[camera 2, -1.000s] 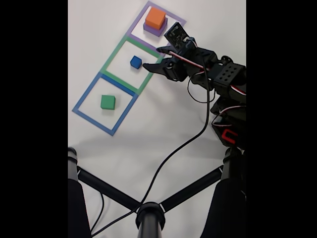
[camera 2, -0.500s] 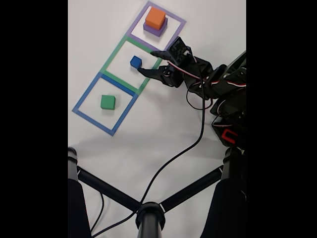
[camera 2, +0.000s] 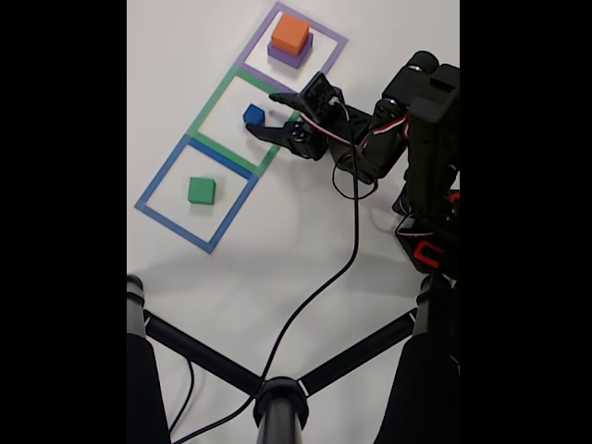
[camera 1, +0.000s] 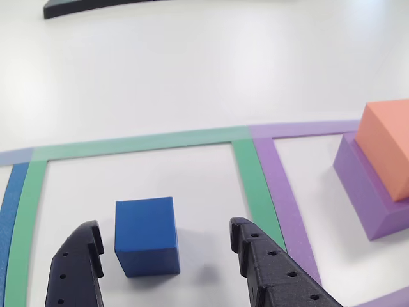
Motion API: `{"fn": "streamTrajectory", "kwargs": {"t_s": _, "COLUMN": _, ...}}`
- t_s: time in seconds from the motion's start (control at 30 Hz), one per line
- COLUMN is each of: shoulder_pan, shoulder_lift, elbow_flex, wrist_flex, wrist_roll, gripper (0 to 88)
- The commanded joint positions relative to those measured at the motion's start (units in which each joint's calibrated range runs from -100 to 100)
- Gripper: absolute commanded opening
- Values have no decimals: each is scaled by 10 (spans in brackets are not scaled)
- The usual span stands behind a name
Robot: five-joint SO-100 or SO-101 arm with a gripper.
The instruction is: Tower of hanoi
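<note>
The blue cube sits on the table inside the green tape square. My gripper is open, its two black fingers on either side of the cube without touching it. The salmon-orange block rests on top of the purple block inside the purple tape square. In the fixed view the green block lies alone inside the blue tape square.
Three tape squares run in a diagonal row on the white table. A black cable trails from the arm toward a black stand at the bottom. A dark bar lies at the far edge.
The gripper has moved left toward the blue cube, and its open fingers now straddle it. The arm's upper part has risen and folded. The blocks have not moved.
</note>
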Motion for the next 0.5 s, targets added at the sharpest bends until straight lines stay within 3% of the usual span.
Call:
{"fn": "streamTrajectory", "kwargs": {"t_s": 0.0, "shoulder_pan": -3, "shoulder_lift": 18, "elbow_flex": -15, "wrist_flex": -37, "wrist_roll": 0, "gripper": 215}}
{"fn": "streamTrajectory", "kwargs": {"t_s": 0.37, "shoulder_pan": -17, "shoulder_lift": 79, "elbow_flex": -44, "wrist_flex": -78, "wrist_roll": 0, "gripper": 183}}
{"fn": "streamTrajectory", "kwargs": {"t_s": 0.47, "shoulder_pan": -22, "shoulder_lift": 89, "elbow_flex": -57, "wrist_flex": -76, "wrist_roll": 0, "gripper": 139}}
